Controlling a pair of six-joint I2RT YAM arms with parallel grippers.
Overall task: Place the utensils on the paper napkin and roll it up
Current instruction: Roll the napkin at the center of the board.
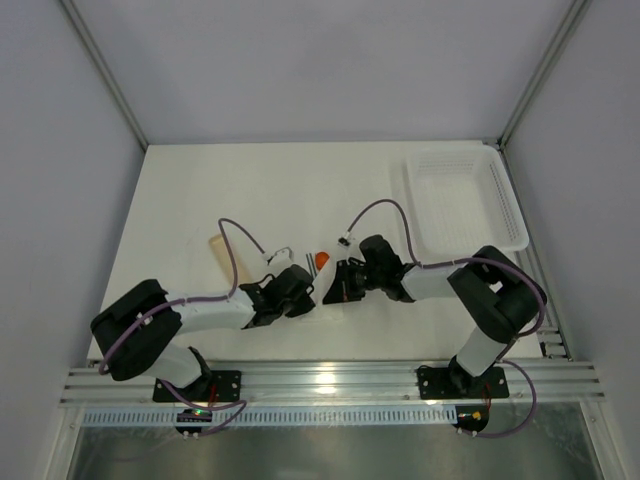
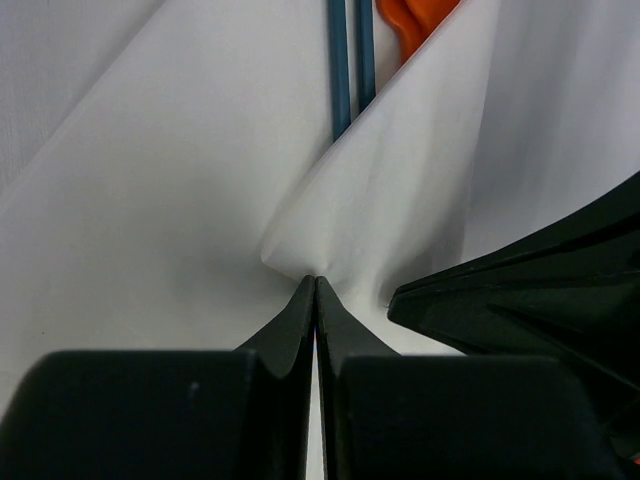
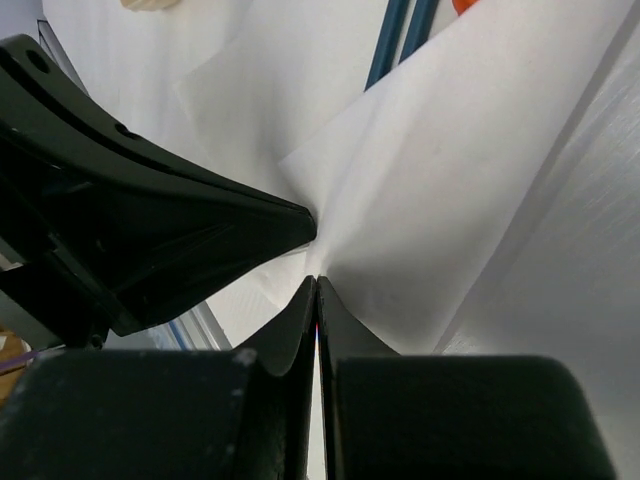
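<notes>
Pale walls close in a white table (image 1: 250,190) with two arms on it, each ending in one claw. On the table are one white mesh basket (image 1: 470,247), one paper napkin (image 2: 200,200), one tan stick (image 1: 216,252), one orange piece (image 1: 321,261) and two thin blue rods (image 2: 340,70). One purple cable (image 1: 232,250) loops off the left wrist and another off the right.

The tan stick lies flat, its long axis running away from the arm bases with a slight lean. It sits well to the left of the left claw (image 1: 308,292) and a little farther out, apart from the napkin. The two blue rods lie side by side and parallel, pointing straight out ahead of both claws. The orange piece is beside them, on their right; whether it is joined to them cannot be told. A raised fold of napkin covers the rods' near ends.

The left claw has its fingers pressed fully together, and they pinch a peaked crease of the napkin at their tips, as the left wrist view shows. The right claw (image 1: 332,285) is pressed together in the same way and nips the napkin's edge just beside the left one, so the two sets of tips nearly meet. The sheet rises from both pinches and slopes away ahead of them, creased into broad folds. The basket stands well off to the right of the right claw, farther out on the table.
</notes>
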